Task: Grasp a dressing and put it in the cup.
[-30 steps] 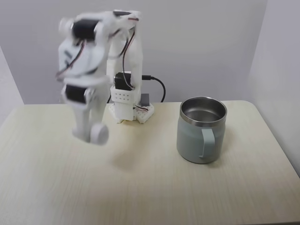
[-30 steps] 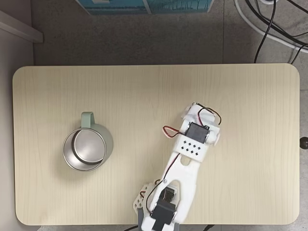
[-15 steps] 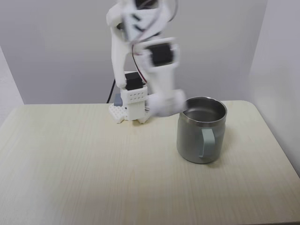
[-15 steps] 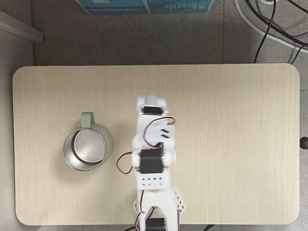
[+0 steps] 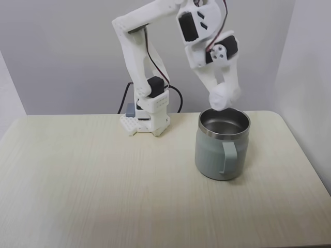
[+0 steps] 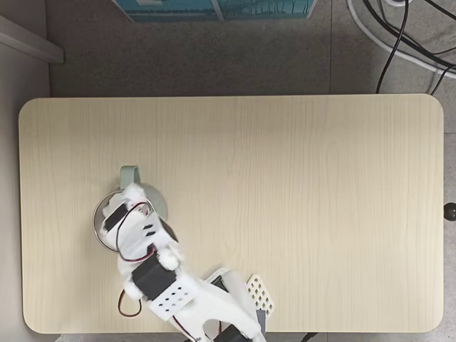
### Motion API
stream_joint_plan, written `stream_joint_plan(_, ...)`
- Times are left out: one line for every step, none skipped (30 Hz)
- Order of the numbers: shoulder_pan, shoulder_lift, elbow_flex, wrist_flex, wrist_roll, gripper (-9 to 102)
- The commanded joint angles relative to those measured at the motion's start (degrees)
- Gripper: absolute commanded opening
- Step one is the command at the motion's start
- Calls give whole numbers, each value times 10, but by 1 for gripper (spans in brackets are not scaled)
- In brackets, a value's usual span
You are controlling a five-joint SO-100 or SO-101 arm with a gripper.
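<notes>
The pale green cup [image 5: 222, 150] stands on the right half of the table, steel rim up and handle towards the camera. My gripper [image 5: 225, 96] hangs just above its back rim, pointing down and shut on the dressing [image 5: 219, 100], a small white roll at the fingertips. In the top-down fixed view the gripper [image 6: 120, 214] covers most of the cup's mouth. Of the cup, the green handle [image 6: 129, 174] and a strip of the rim show there. The dressing is hidden under the gripper in that view.
The arm's white base [image 5: 146, 120] sits at the table's back edge with a black cable behind it. The wooden tabletop [image 6: 299, 178] is bare to the right of the cup in the top-down view. Cables [image 6: 399, 35] lie on the floor beyond the table.
The arm has swung with the dressing from the far side of the table, across its middle, to above the cup. The gripper has risen to just above the rim.
</notes>
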Motion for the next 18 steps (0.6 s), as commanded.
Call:
stream_joint_plan(-7, -14, -28, -14, -13, 0)
stream_joint_plan(-7, -16, -43, -24, -16, 0)
stream_joint_plan(-7, -19, -58, -33, -17, 0)
stream_joint_plan(-7, -20, -72, -41, -18, 0)
stream_joint_plan(-7, -21, -84, -47, -19, 0)
stream_joint_plan(-7, -22, -98, -55, -20, 0)
stream_joint_plan(-7, -25, -112, -63, -21, 0)
stream_joint_plan(-7, -26, -123, -69, -22, 0)
stream_joint_plan(-7, -29, -133, -75, -23, 0)
stream_joint_plan(-7, -33, -142, -78, -24, 0)
stream_joint_plan(-7, -37, -149, -81, -24, 0)
stream_joint_plan(-7, -40, -153, -83, -25, 0)
stream_joint_plan(-7, -43, -156, -83, -25, 0)
stream_joint_plan(-7, -46, -157, -83, -25, 1)
stream_joint_plan(-7, -51, -161, -82, -25, 3)
stream_joint_plan(-7, -58, -165, -80, -26, 8)
stream_joint_plan(-10, -69, -171, -80, -26, 14)
stream_joint_plan(-11, -77, -175, -80, -25, 18)
